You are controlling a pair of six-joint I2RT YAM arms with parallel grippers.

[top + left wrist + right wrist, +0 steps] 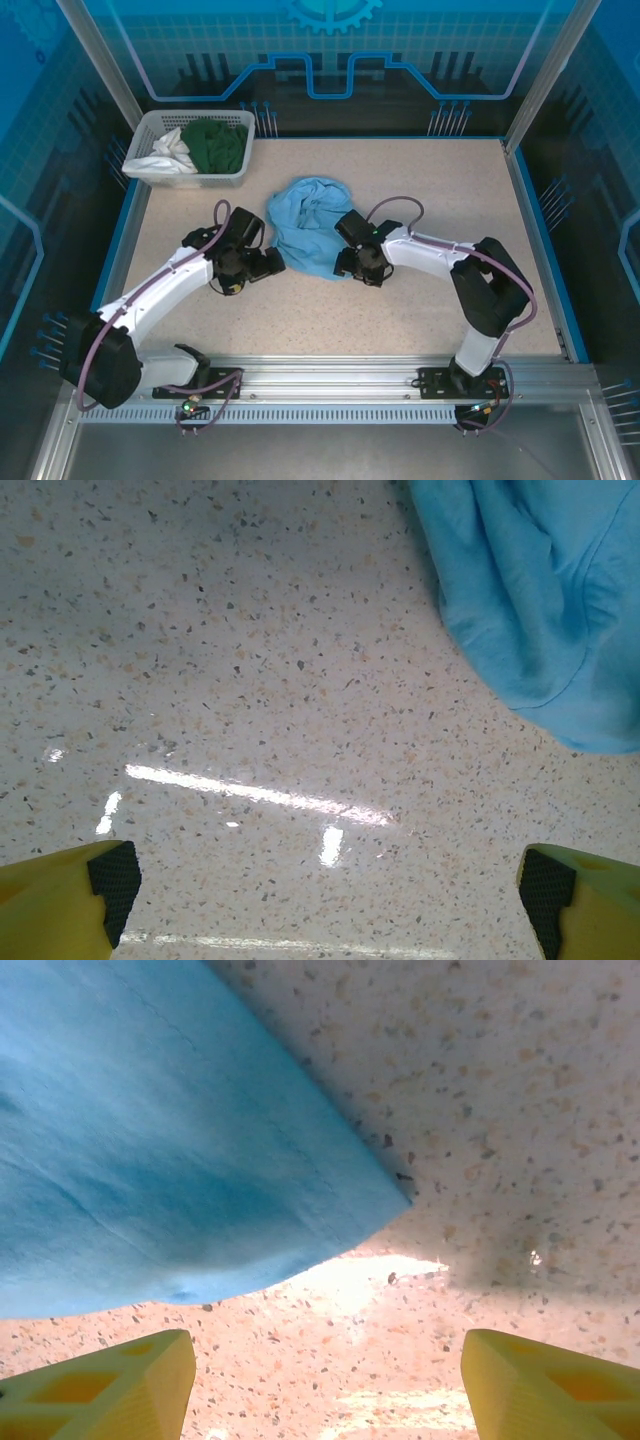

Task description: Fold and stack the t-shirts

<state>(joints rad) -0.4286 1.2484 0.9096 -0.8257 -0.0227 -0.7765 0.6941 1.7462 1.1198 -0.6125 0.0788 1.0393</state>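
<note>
A light blue t-shirt [308,225] lies crumpled in the middle of the table, its print hidden. My left gripper [272,262] sits just left of its lower edge, open, with bare tabletop between its yellow fingers [60,900]; the blue cloth [540,600] fills the upper right of the left wrist view. My right gripper [345,262] is at the shirt's lower right edge, open too, its fingers [100,1390] wide apart over bare table, with a corner of the shirt [170,1150] just ahead. A dark green garment [215,145] and a white one [170,152] lie in the basket.
A white mesh basket [240,165] stands at the table's back left corner. Speckled tabletop [450,190] spreads to the right of the shirt and along the front. Blue rails edge the table on both sides.
</note>
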